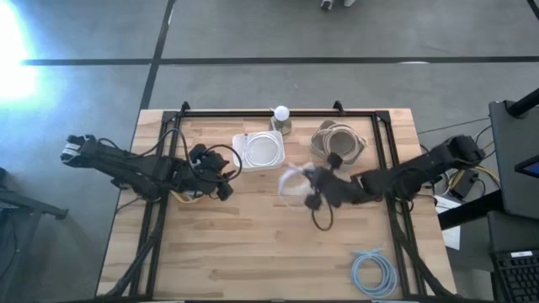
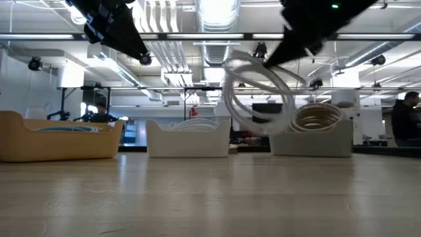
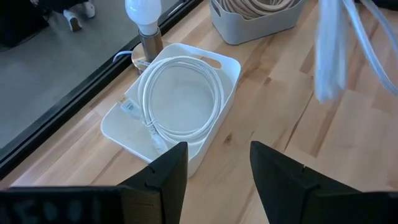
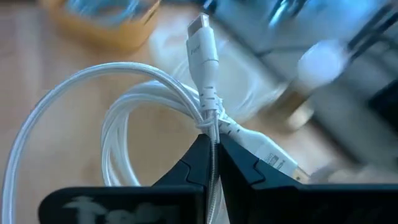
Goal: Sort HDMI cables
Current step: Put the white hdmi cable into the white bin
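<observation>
Round white cable coil in right gripper

This is a robotics lab or industrial workshop hall. A pale wooden plank tabletop on a black metal frame stands on a grey concrete floor marked with dark lines. Beyond the raised jaws, the level camera shows an open ceiling with white exposed ducts and long strip lights, plus workstations where a seated person works at the far side.
</observation>
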You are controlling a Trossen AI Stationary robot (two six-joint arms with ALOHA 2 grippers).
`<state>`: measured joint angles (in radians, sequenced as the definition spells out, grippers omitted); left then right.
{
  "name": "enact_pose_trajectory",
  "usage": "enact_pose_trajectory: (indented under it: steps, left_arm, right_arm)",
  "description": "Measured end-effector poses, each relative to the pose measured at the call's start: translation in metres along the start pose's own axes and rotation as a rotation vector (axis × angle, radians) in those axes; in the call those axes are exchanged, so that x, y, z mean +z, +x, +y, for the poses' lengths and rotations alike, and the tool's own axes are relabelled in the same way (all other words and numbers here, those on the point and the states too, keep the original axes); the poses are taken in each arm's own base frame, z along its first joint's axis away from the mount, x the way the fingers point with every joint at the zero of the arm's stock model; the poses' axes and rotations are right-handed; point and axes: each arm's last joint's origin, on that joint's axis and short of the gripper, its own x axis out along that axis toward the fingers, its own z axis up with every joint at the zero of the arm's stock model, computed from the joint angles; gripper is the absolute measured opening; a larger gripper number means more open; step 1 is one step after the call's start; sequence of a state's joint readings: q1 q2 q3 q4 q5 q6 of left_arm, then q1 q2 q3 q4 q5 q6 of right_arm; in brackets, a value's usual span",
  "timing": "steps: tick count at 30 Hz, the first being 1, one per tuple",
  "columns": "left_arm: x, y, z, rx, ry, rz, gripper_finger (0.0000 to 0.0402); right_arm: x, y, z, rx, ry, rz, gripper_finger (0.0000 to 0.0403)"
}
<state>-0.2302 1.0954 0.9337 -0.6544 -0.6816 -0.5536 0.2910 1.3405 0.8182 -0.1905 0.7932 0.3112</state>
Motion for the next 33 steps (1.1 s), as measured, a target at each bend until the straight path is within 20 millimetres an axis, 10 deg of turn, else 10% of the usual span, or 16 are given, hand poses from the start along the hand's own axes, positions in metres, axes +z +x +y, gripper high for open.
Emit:
enact_pose_trajectory:
  steps: [9,21,33]
  left_arm:
    - [0.0,0.0,0.001,0.02,0.007,-0.011,0.0179]
    - [0.0,0.0,0.001,0.021,0.006,-0.012,0.0179]
    - [-0.002,0.001,0.001,0.023,0.013,-0.003,0.0179]
  right_arm:
    - [0.052,0.054,-0.018,-0.069,-0.057,-0.166,0.0018]
    - [0.07,0.168,-0.008,-0.206,-0.205,-0.054,0.0018]
    - [0.074,0.222,-0.005,-0.329,-0.377,0.067,0.0018]
